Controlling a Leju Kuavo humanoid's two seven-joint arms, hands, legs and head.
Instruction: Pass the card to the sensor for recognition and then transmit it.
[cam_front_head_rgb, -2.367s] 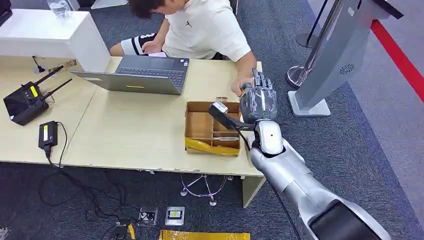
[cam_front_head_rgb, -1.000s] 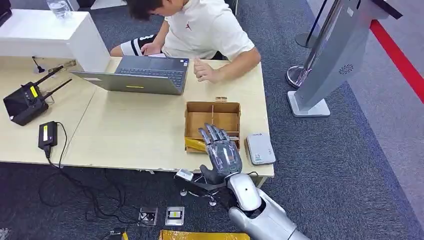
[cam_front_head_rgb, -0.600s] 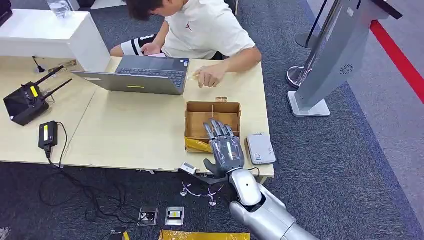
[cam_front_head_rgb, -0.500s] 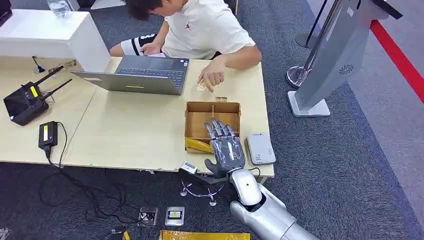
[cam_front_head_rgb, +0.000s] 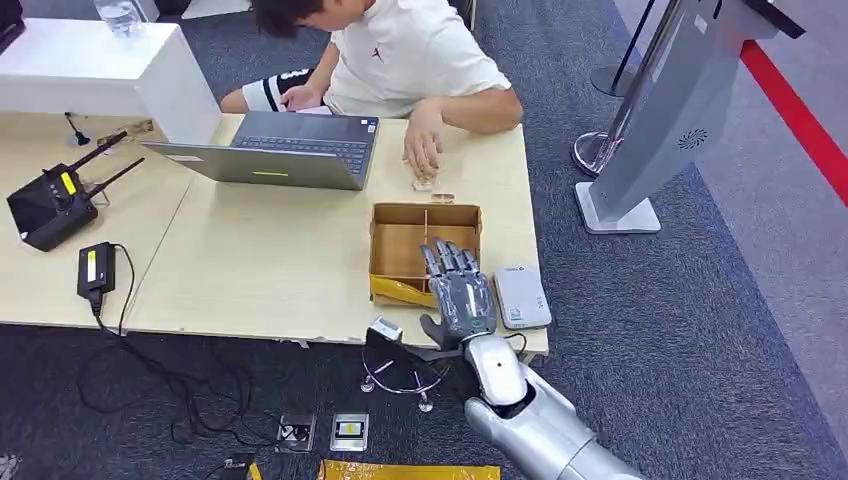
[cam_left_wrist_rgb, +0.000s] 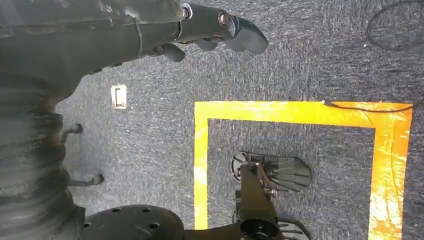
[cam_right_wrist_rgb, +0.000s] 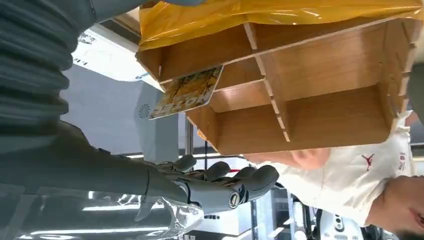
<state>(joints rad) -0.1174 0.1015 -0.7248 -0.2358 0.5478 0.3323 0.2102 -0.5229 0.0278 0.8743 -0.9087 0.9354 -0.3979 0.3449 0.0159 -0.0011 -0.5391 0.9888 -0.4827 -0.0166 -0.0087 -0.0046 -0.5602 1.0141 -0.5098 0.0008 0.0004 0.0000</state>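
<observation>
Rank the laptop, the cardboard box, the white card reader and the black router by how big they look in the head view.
1. laptop
2. cardboard box
3. black router, though its antennas spread nearly as wide as the box
4. white card reader

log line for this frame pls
right hand: open over divided box | card: in box compartment, unheld | card reader: beside box

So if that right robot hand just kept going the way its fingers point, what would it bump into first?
Probably the far wall of the wooden box: the right robot hand hovers over the box with fingers pointing across it. Its height is unclear, so it might pass above, toward the person's hand.
</observation>
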